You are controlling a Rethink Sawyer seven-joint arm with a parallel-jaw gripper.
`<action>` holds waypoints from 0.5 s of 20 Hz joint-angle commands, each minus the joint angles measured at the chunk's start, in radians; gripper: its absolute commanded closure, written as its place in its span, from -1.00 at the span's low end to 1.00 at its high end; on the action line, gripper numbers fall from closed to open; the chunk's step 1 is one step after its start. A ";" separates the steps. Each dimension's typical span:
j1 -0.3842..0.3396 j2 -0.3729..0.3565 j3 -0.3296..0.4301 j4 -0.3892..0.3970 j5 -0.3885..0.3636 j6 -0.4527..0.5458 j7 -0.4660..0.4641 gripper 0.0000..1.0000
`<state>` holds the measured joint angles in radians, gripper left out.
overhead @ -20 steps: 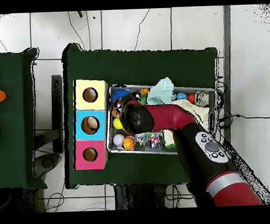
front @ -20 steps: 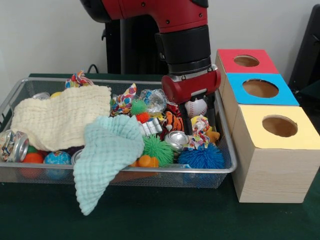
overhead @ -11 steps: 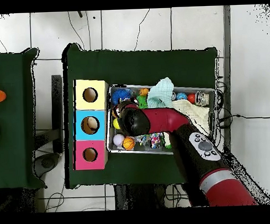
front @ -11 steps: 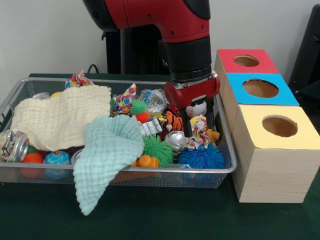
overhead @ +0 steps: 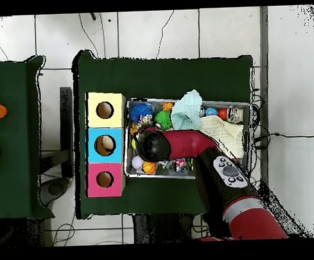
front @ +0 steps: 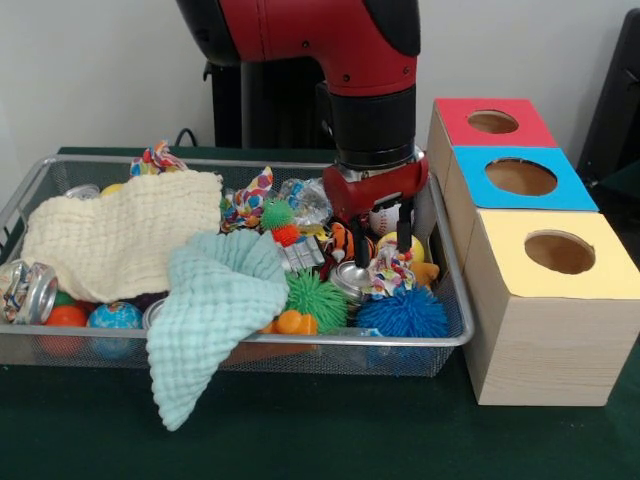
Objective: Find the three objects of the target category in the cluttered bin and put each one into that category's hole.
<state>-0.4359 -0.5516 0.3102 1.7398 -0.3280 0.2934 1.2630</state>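
My gripper [front: 383, 248] hangs open in the right part of the wire bin [front: 300, 347], its fingertips [front: 362, 258] just above a multicoloured knotted rope toy [front: 391, 272]. A baseball [front: 384, 219] shows behind the fingers, and a tiger toy [front: 343, 243] lies to their left. Below are a crushed silver can [front: 350, 281], a green spiky ball [front: 317, 299] and a blue spiky ball [front: 403, 314]. The wooden box has a red hole [front: 492, 122], a blue hole [front: 520, 177] and a yellow hole [front: 559, 252]. In the overhead view the arm [overhead: 154, 145] hides the gripper.
A cream cloth [front: 120, 235] and a mint cloth [front: 212, 305] cover much of the bin's left and middle. Another can [front: 28, 291], a globe ball [front: 115, 316] and an orange ball [front: 66, 316] lie at the front left. The box [overhead: 106, 144] stands against the bin's side.
The gripper has moved farther from the bin's front rim and lower, toward the back edge of the knotted rope toy. It stays open.
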 commanded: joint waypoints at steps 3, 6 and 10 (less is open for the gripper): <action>-0.006 0.054 -0.021 -0.053 0.024 0.095 0.121 -1.00; -0.015 0.059 -0.006 -0.051 0.026 0.072 0.121 -1.00; -0.046 0.064 0.041 -0.042 0.030 0.018 0.117 -1.00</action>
<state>-0.4458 -0.5432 0.3026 1.7398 -0.3265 0.2934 1.2630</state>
